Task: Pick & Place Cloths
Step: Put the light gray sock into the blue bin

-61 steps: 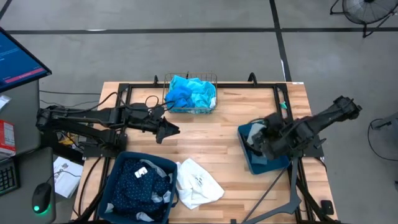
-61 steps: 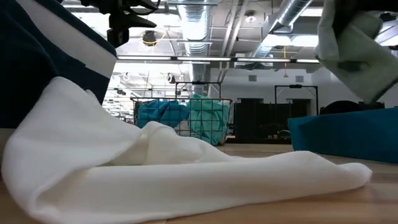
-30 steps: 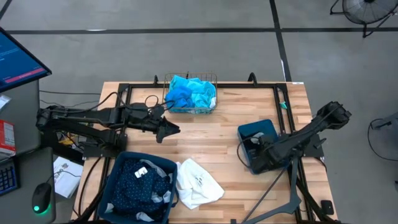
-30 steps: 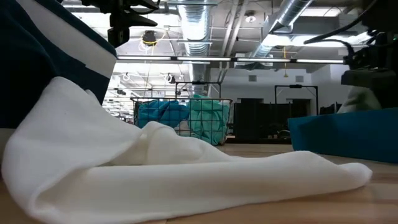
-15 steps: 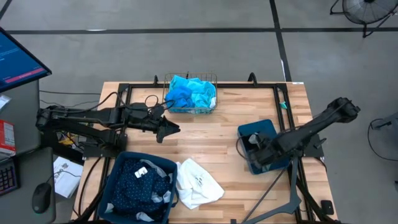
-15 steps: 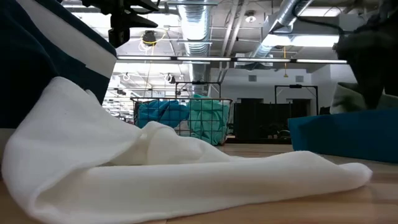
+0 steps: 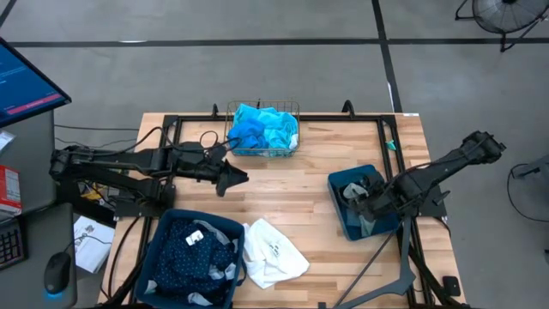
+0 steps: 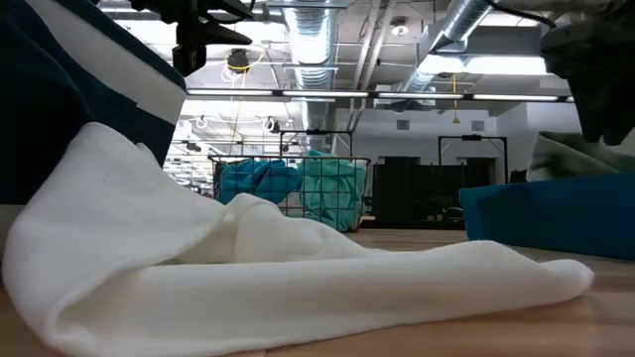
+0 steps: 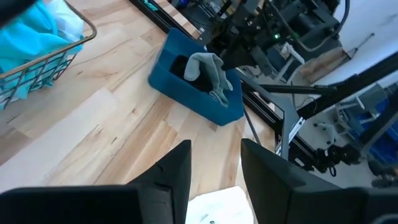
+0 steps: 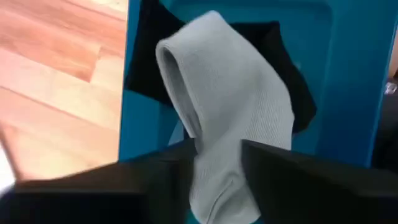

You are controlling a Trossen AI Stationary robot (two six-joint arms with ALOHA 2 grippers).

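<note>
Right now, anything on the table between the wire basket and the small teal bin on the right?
Nothing. In the high view, only bare wood lies between the wire basket and the small teal bin; the left wrist view shows the same gap.

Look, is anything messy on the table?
Yes. A white cloth lies loose on the table, beside the big bin, not in it. A grey cloth is inside the small bin.

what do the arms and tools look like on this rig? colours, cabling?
Both arms are matte black with chunky jointed segments. The left arm has loose black cables looping near its wrist. The right arm looks the same. The left tool has two flat, dark grey fingers. No markings are visible.
</note>
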